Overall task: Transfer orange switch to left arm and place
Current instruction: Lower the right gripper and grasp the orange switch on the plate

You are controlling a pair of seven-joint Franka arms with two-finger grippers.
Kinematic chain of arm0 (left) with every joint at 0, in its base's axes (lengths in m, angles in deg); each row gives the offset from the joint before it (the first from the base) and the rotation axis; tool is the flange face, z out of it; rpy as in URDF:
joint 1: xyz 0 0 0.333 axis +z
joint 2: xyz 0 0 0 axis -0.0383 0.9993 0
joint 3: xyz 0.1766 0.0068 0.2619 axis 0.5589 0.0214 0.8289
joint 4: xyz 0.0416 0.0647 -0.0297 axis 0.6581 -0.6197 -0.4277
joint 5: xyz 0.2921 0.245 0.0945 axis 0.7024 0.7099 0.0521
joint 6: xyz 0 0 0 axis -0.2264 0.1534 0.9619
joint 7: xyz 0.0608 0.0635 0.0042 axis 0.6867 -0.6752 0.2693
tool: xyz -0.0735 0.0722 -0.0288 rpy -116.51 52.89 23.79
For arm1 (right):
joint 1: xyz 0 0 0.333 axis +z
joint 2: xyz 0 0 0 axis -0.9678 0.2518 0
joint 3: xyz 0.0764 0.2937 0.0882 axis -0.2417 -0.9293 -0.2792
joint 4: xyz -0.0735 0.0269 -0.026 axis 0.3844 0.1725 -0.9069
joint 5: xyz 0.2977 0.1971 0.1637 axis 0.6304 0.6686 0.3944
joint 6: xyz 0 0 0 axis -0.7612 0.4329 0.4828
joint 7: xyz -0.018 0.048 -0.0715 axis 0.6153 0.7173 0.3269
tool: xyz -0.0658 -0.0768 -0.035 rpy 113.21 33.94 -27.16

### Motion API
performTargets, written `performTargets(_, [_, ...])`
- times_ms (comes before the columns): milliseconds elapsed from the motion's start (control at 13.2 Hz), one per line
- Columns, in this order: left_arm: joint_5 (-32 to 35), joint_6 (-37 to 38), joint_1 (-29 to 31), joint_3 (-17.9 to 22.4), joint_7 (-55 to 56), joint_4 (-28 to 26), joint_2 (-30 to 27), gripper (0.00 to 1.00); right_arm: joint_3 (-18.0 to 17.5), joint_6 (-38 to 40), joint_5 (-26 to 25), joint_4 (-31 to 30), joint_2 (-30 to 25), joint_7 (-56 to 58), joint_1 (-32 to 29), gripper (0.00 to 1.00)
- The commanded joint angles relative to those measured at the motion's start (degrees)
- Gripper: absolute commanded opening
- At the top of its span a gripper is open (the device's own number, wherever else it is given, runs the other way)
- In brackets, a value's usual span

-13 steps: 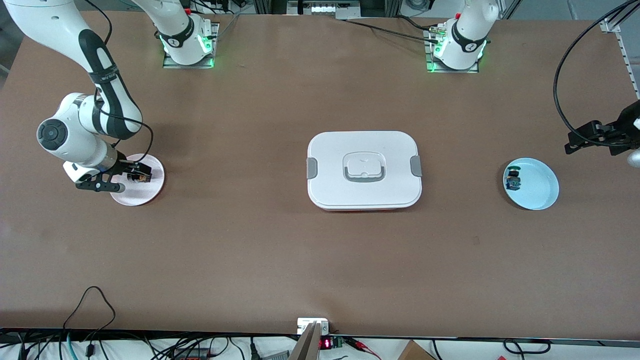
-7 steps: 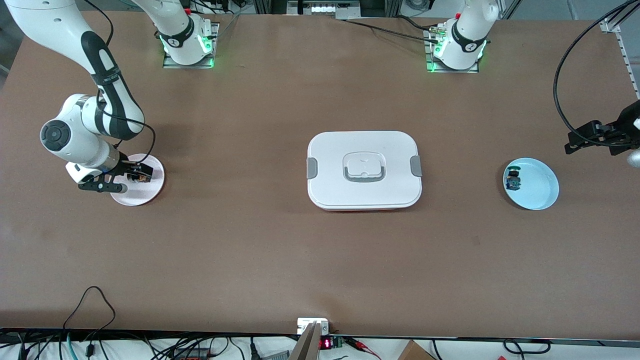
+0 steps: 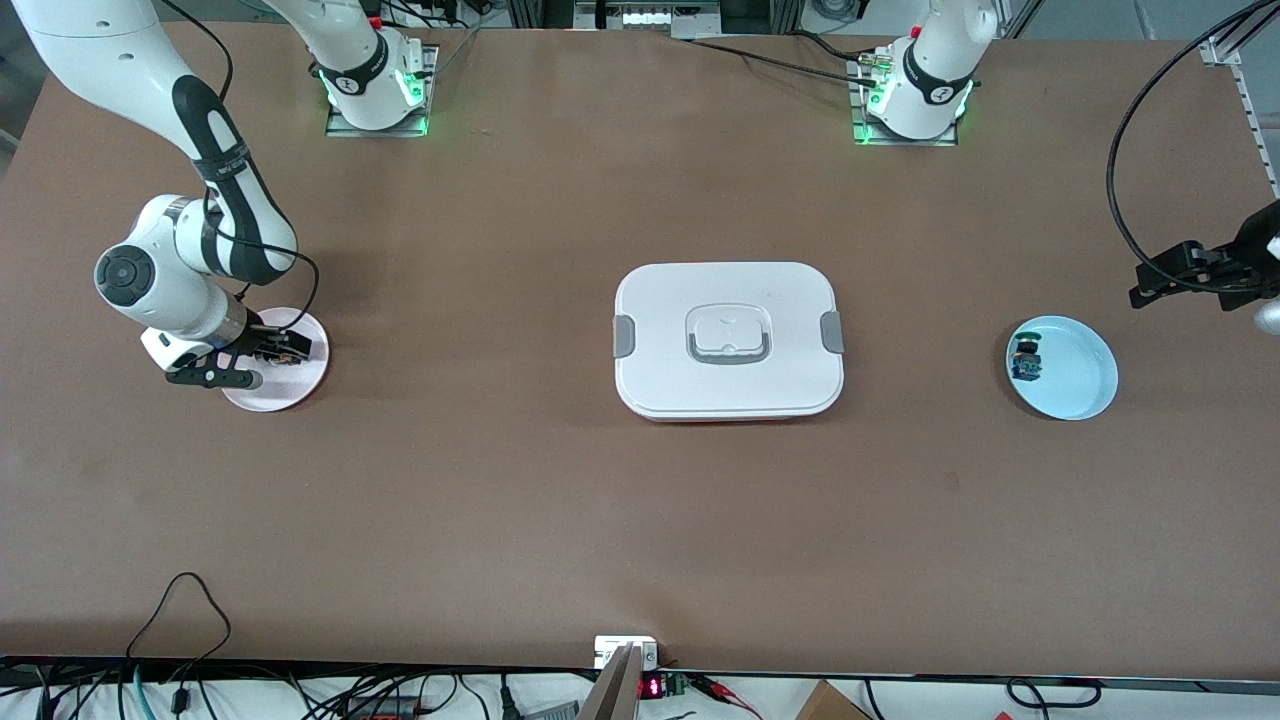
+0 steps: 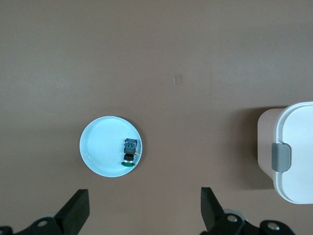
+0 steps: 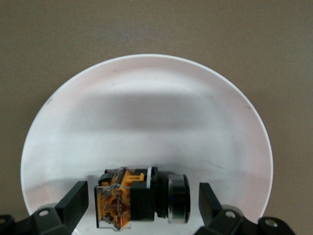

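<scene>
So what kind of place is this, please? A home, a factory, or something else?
Probably a robotics lab. Two arms are bolted to a brown table, loose cables and electronics line its edge, and the props are few: a white box and two small plates.

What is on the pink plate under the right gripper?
The orange switch lies on its side on the pink plate, between the open fingers of the right gripper. Its underside is hidden.
</scene>
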Motion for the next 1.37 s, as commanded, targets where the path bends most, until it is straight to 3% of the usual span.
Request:
performTargets(0, [1.7,1.2,0.0,-0.3,0.3,1.7,0.7,1.00,-0.1,-1.6,0.1,-1.0,-0.1,1.5,0.0,1.00])
performTargets(152, [1.7,1.2,0.0,-0.3,0.4,1.7,0.7,1.00,-0.1,-1.5,0.1,-1.0,-0.2,1.5,0.0,0.99])
performTargets(228, [1.7,1.2,0.0,-0.3,0.4,1.7,0.7,1.00,-0.1,-1.2,0.1,-1.1,-0.3,1.8,0.0,0.89])
performTargets(380, [1.7,1.2,0.0,-0.3,0.4,1.7,0.7,1.00,-0.1,-0.9,0.1,-1.2,-0.7,3.0,0.0,0.60])
performTargets(608, [1.7,1.2,0.0,-0.3,0.4,1.7,0.7,1.00,-0.1,0.4,0.1,-1.3,-1.5,3.1,-0.1,0.44])
performTargets(836, [1.7,1.2,0.0,-0.3,0.4,1.7,0.7,1.00,-0.1,4.7,0.1,-0.9,-3.3,3.3,0.0,0.19])
performTargets(1140, [1.7,1.2,0.0,-0.3,0.4,1.7,0.7,1.00,-0.4,9.9,0.1,0.0,-6.0,3.8,0.1,0.01])
performTargets(1292, [1.7,1.2,0.0,-0.3,0.4,1.7,0.7,1.00,-0.4,14.7,0.1,1.7,-7.9,3.8,1.5,0.00])
